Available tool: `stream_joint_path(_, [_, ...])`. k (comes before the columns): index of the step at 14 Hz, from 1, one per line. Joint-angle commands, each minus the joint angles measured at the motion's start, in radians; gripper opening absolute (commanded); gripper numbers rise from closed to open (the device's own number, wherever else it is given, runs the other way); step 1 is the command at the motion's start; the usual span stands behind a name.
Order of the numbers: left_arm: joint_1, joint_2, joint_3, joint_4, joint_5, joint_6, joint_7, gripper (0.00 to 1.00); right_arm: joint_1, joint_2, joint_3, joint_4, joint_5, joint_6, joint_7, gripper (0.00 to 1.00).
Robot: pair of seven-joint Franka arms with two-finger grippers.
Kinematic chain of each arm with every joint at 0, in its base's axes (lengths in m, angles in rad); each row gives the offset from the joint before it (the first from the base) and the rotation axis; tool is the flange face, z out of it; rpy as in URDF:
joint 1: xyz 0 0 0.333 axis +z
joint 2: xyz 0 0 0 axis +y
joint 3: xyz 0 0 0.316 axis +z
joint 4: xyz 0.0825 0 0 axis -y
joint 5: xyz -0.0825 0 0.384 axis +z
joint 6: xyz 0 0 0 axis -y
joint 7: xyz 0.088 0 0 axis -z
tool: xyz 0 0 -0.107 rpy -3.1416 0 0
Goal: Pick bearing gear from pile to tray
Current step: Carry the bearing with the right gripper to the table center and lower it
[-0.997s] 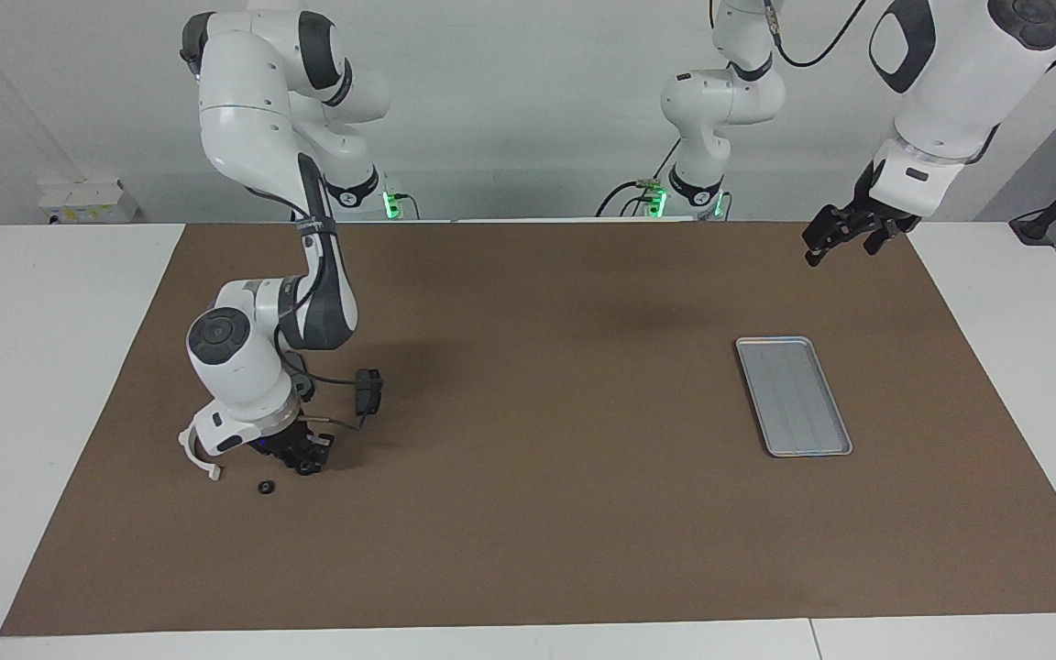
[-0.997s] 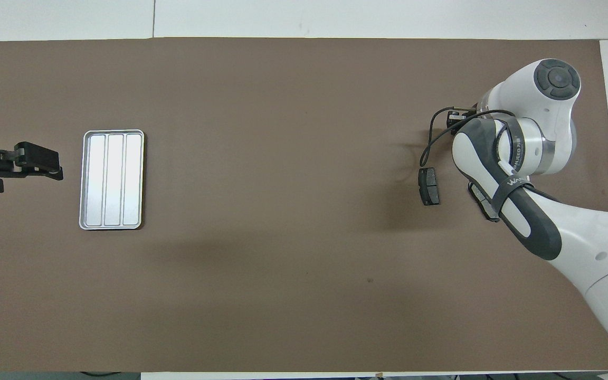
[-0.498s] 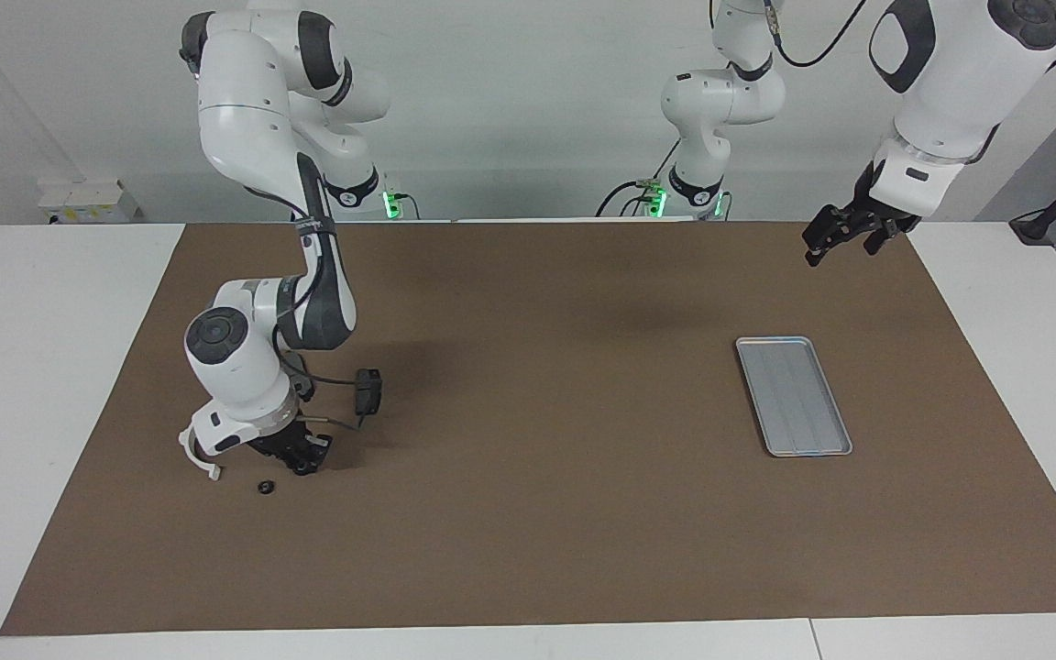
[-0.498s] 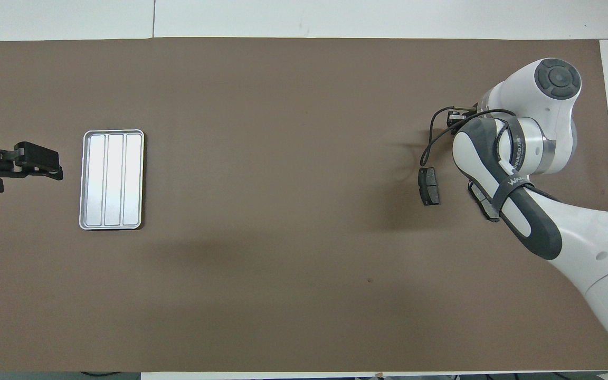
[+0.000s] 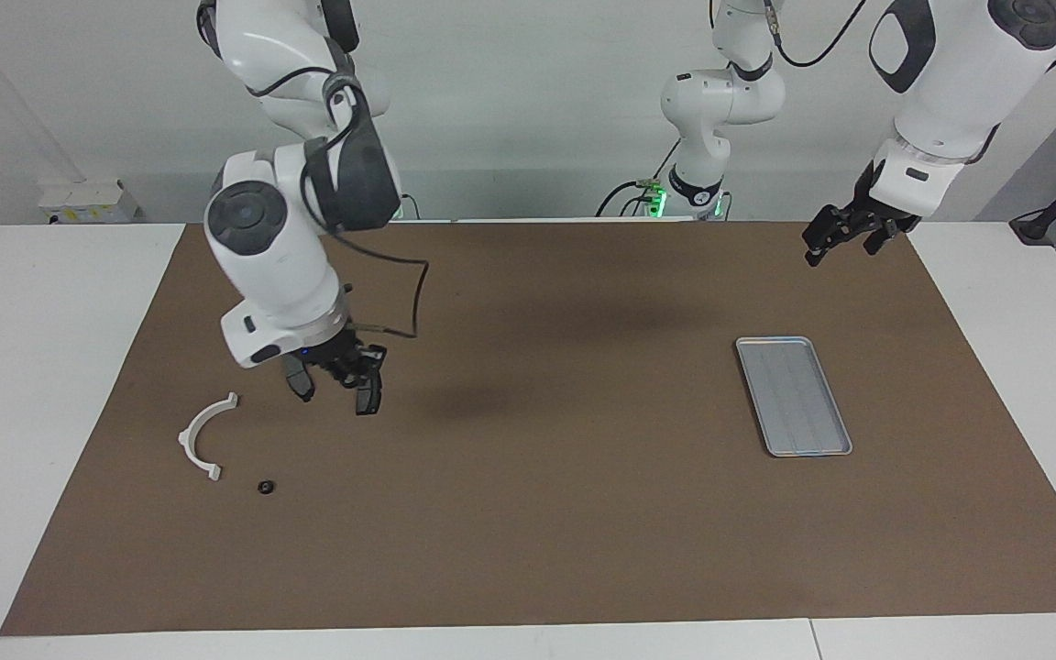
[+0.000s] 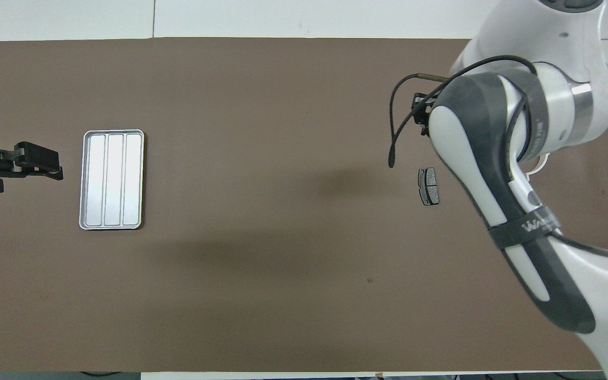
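Left gripper [image 5: 844,246] waits, fingers apart, over the mat edge by its base. The tray [image 5: 794,396] lies bare, nothing delivered. Right gripper [image 5: 331,385] hangs over the pile; whether it carries a gear, we cannot tell. A brake pad [image 6: 428,186], white arc [image 5: 183,442] and, farthest, one black round piece [image 5: 264,487] lie there.

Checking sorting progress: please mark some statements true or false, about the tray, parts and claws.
Nothing lies in the tray. True.
The white arc is in the tray. False: it lies on the mat.
A small black round piece lies beside the white arc. True.
The right claw touches the white arc. False: it is raised, apart from it.
The left claw is over the tray. False: it waits over the mat beside it.
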Motion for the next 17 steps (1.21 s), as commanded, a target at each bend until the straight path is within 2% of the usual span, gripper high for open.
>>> stream_joint_path(1, [0.006, -0.021, -0.003, -0.015, 0.001, -0.009, 0.003, 1.0, 0.078, 0.024, 0.07, 0.043, 0.004, 0.003, 0.317, 0.0])
stream_joint_path(5, [0.006, -0.021, -0.003, -0.015, 0.001, -0.009, 0.003, 1.0, 0.236, 0.042, 0.075, 0.041, 0.005, 0.089, 0.635, 0.0])
stream_joint_path(8, [0.006, -0.021, -0.004, -0.015, 0.001, -0.009, 0.003, 1.0, 0.318, 0.076, 0.075, 0.02, 0.005, 0.206, 0.775, 0.0])
stream_joint_path(11, [0.006, -0.021, -0.004, -0.015, 0.001, -0.009, 0.003, 1.0, 0.413, 0.181, 0.072, 0.017, -0.044, 0.305, 0.89, 0.0])
stream_joint_path(14, [0.006, -0.021, -0.004, -0.015, 0.001, -0.009, 0.003, 1.0, 0.43, 0.265, 0.072, 0.017, -0.09, 0.399, 0.927, 0.0])
stream_joint_path(17, [0.006, -0.021, -0.004, -0.015, 0.001, -0.009, 0.003, 1.0, 0.424, 0.28, 0.072, -0.035, -0.098, 0.491, 0.929, 0.0])
